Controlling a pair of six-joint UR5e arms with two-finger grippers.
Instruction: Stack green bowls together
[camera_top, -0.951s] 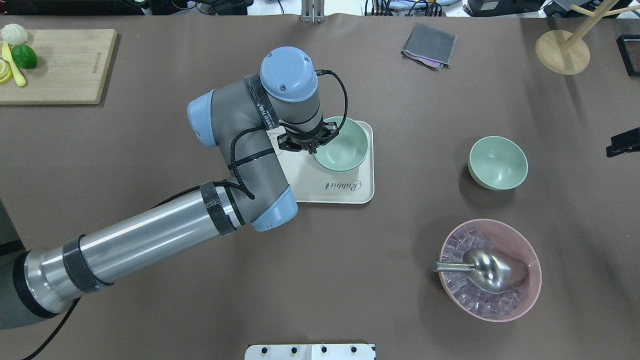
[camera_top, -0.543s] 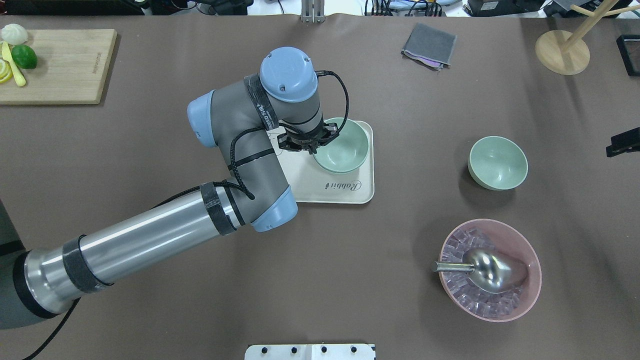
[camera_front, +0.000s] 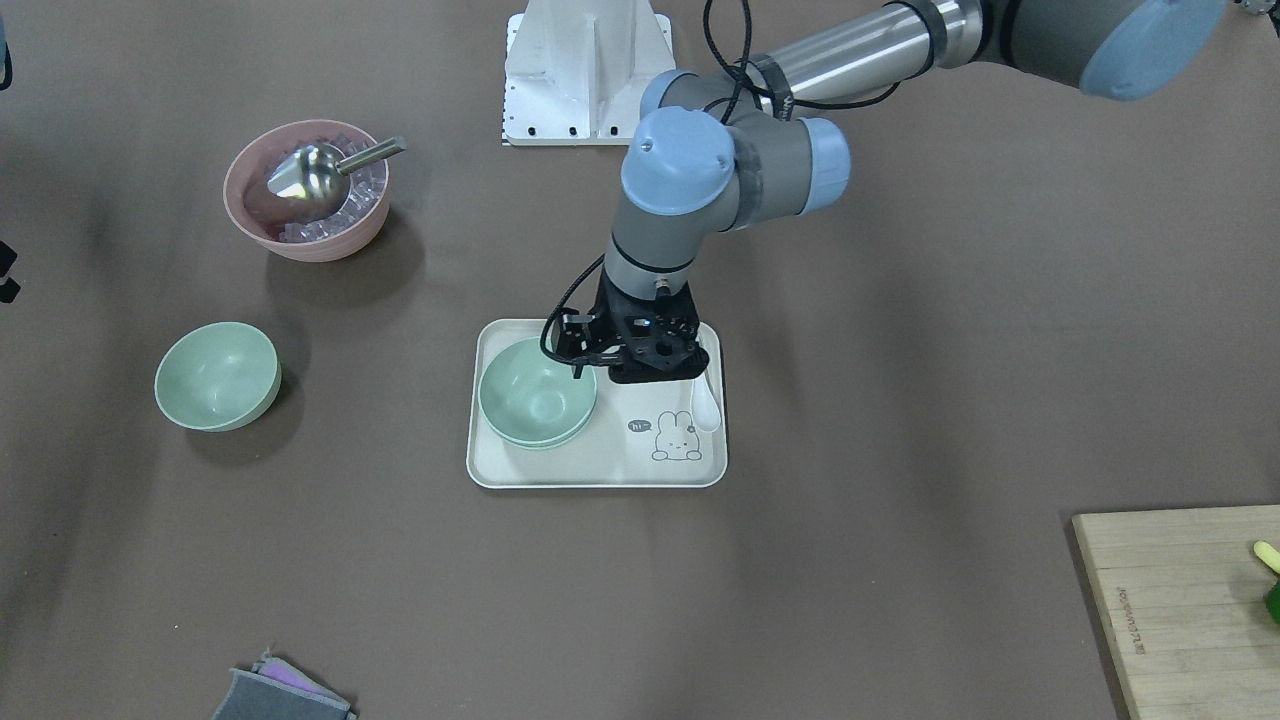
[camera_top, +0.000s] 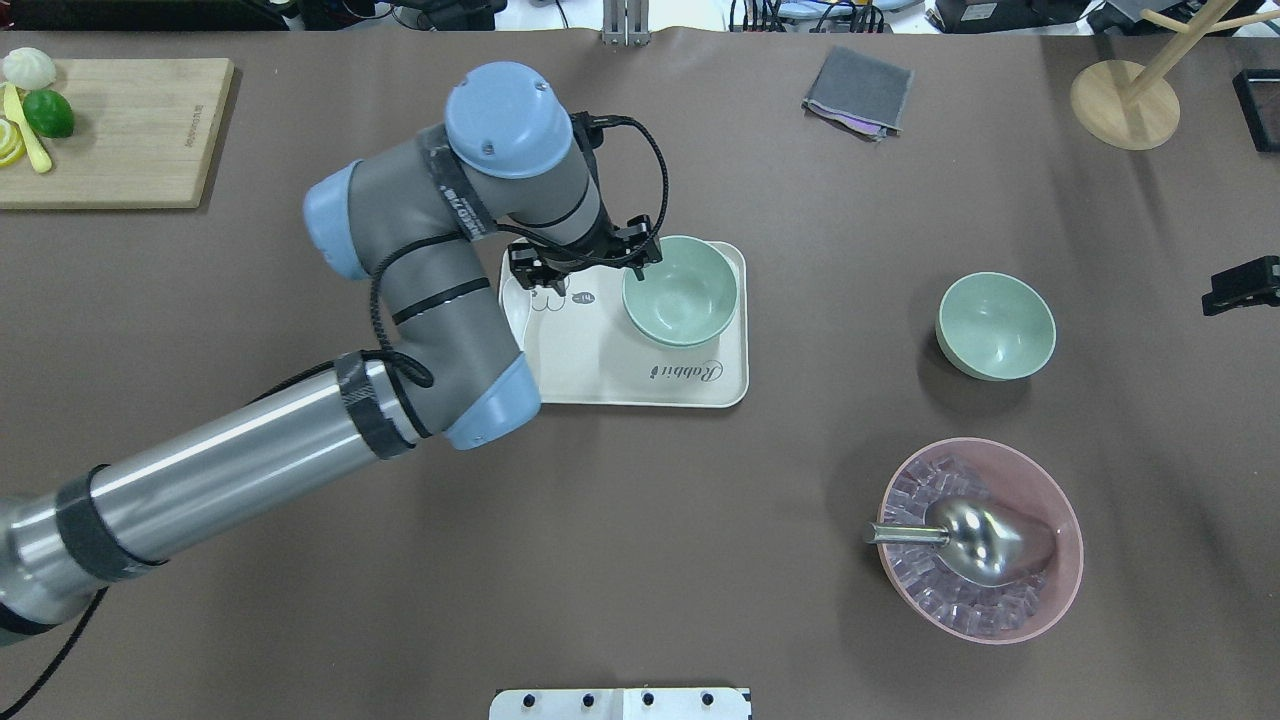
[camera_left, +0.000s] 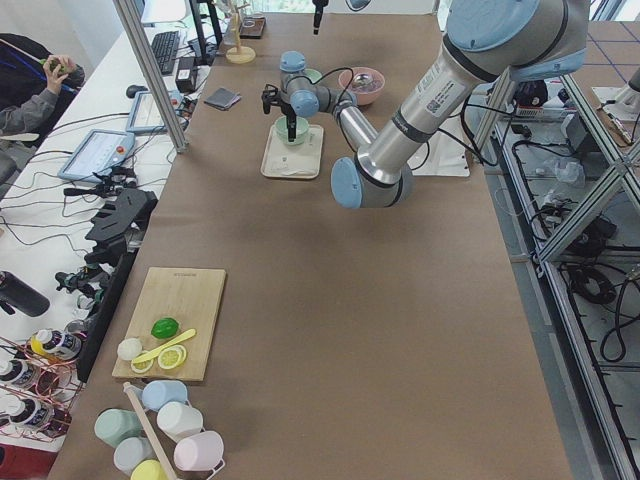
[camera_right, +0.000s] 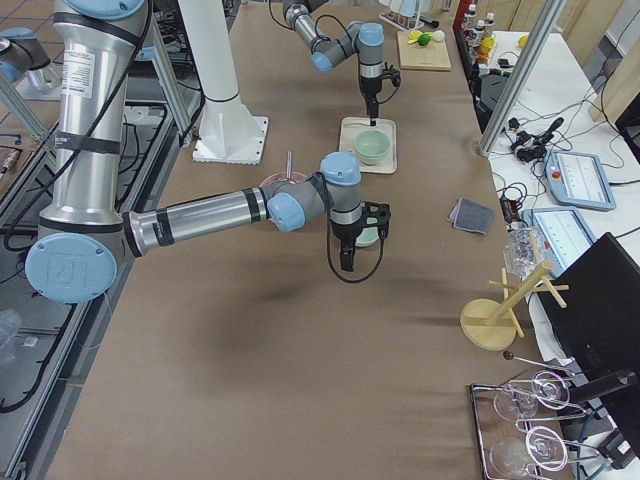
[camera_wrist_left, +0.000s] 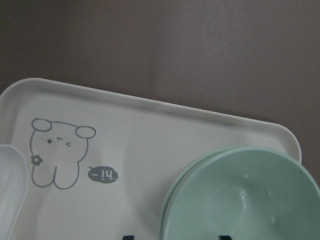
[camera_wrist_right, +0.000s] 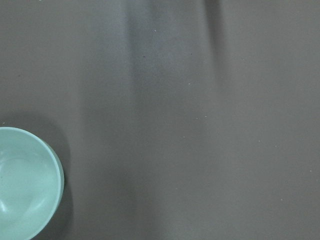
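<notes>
Presently: two green bowls (camera_top: 680, 290) nested on rabbit tray (camera_top: 600, 365), third bowl (camera_top: 995, 327) loose toward right edge, unstacked; left gripper (camera_top: 590, 265) parted, empty, beside stack; right gripper (camera_right: 346, 262), jaw state not discernible

Seen from over the robot's shoulders: mid-table, a tray (camera_top: 600, 350), with two nested bowls (camera_top: 680, 290) on its right half and a spoon (camera_wrist_left: 12, 190) along its left edge. Well to the right, a lone bowl (camera_top: 995, 327); nearer the robot, a larger bowl (camera_top: 1075, 530) holding a scoop (camera_top: 985, 540). Far left, a cutting board (camera_top: 120, 130); far centre-right, a folded cloth (camera_top: 858, 90).
</notes>
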